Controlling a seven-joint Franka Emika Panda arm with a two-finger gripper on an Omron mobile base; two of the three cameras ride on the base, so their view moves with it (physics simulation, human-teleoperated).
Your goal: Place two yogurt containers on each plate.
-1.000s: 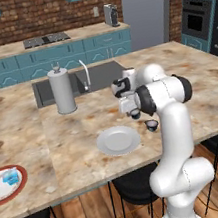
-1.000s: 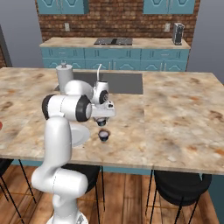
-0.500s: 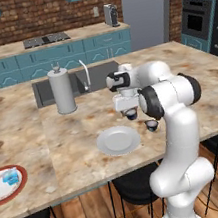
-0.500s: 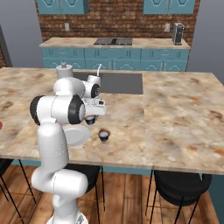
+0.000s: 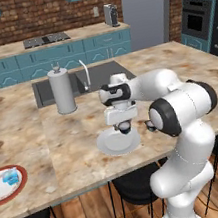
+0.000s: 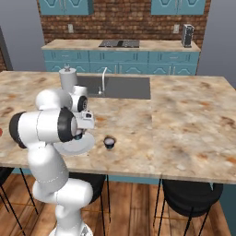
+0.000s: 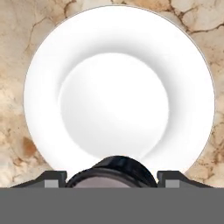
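From the left, the claw (image 5: 123, 126) hangs over the white plate (image 5: 110, 146), clamped on a dark yogurt cup (image 5: 124, 126). From the right, another cup (image 6: 109, 142) waits on the surface (image 6: 184, 129). From the hand, the plate (image 7: 118, 52) sits centred below: I'd lower straight, release gently, off-centre, leaving room

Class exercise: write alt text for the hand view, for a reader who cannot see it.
A dark round yogurt cup sits between the gripper fingertips, directly above a plain pale plate that rests on a marbled beige counter.
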